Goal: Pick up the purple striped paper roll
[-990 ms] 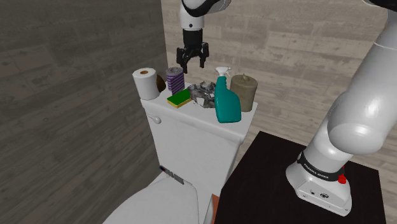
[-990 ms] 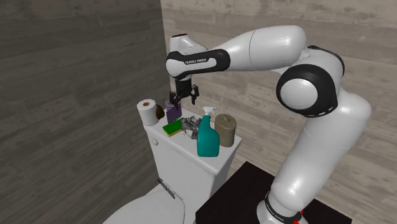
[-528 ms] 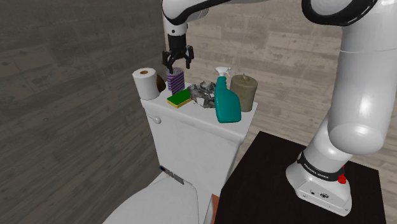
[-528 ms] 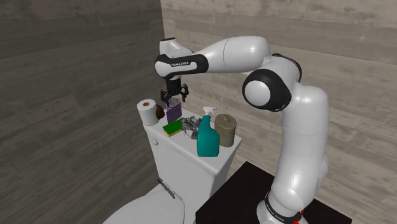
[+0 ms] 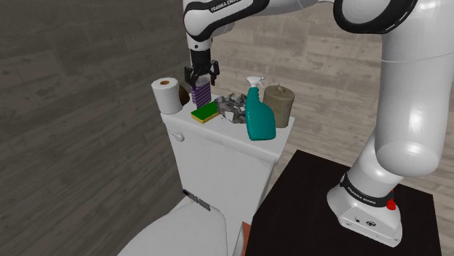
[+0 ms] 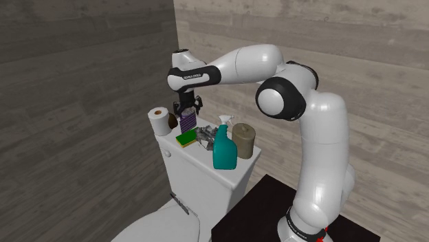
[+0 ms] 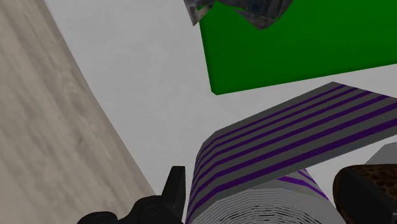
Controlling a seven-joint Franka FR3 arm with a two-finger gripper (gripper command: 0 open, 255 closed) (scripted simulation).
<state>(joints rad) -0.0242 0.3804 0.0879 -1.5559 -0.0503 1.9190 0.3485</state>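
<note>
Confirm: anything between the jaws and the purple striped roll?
Nothing visible. The jaws sit at the top of the purple striped roll, one finger beside its wall. The white roll and green sponge stand next to it, not in between.

On a white toilet tank [image 5: 218, 156], in a row from the shoulder view's left: white paper roll [image 5: 168, 94] with brown core, upright; yellow-and-green sponge [image 5: 205, 112], flat near the front edge; crumpled grey lump [image 5: 231, 107]; teal spray bottle [image 5: 259, 116], upright; tan jar or candle at the far end. Behind, plank walls, one dark grey, one pale.
</note>
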